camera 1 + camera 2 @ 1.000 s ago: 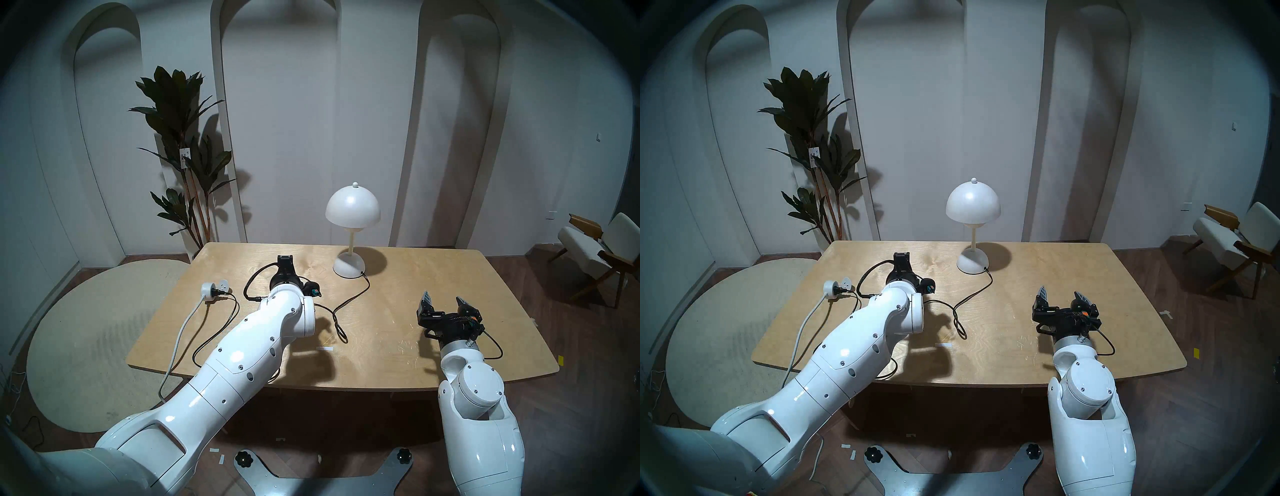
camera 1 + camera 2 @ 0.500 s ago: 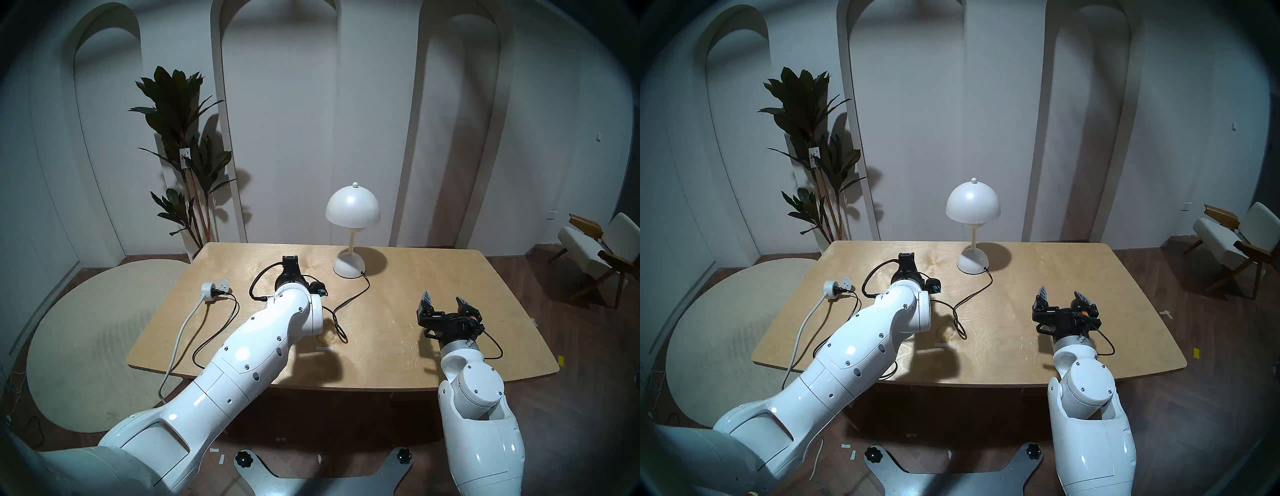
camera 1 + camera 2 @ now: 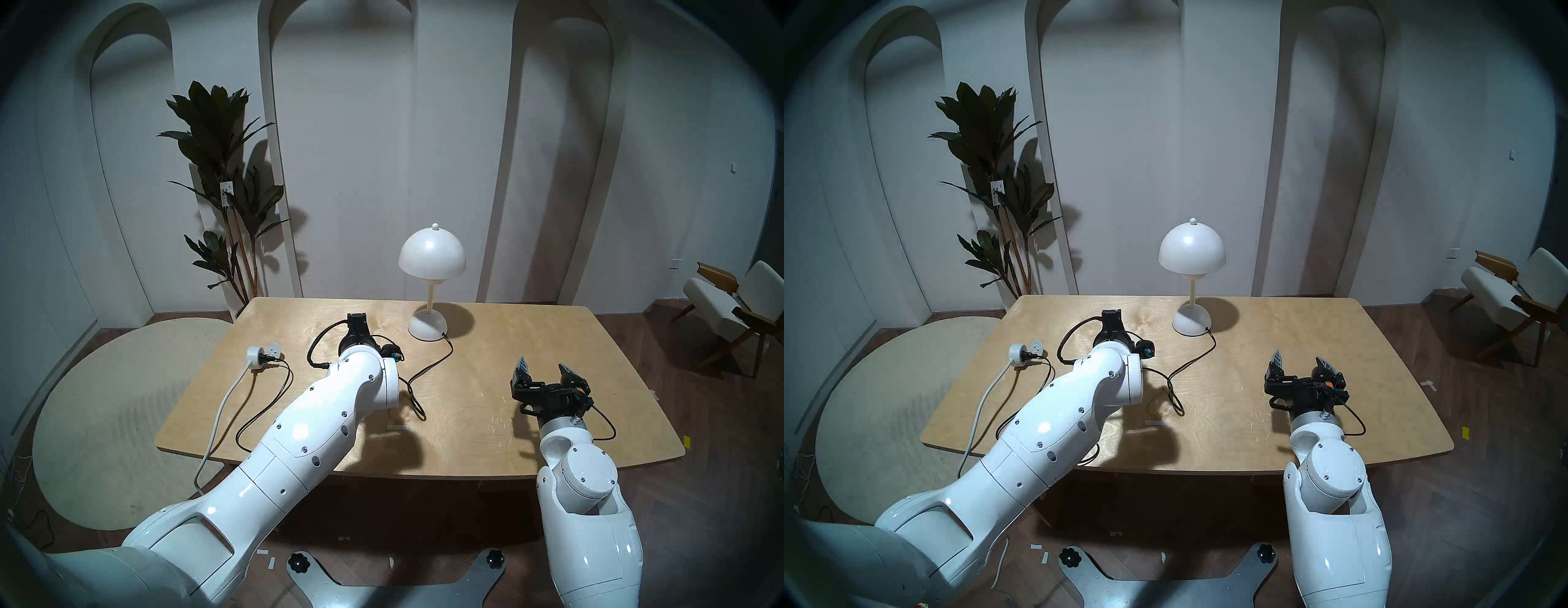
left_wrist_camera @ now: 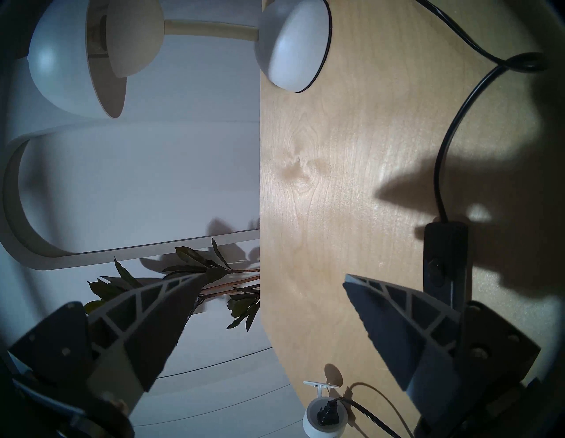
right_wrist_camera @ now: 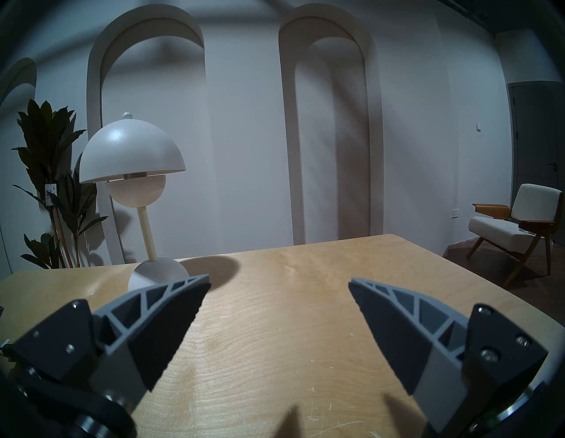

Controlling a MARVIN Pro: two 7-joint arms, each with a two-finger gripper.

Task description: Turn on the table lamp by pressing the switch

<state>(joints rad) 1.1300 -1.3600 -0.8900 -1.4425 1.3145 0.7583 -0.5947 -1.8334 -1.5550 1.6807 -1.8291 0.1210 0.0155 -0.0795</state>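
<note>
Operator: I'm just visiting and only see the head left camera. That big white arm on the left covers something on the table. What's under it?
Observer: The left wrist camera shows the switch, a small black box on a black cord, lying flat on the table.
Operator: Is the claw squeezing it?
Observer: No. The left gripper is open; the switch sits beside one finger, not between the two.
Operator: Is the lamp lit?
Observer: In the right wrist camera, the globe under the table lamp shade looks unlit.
</note>
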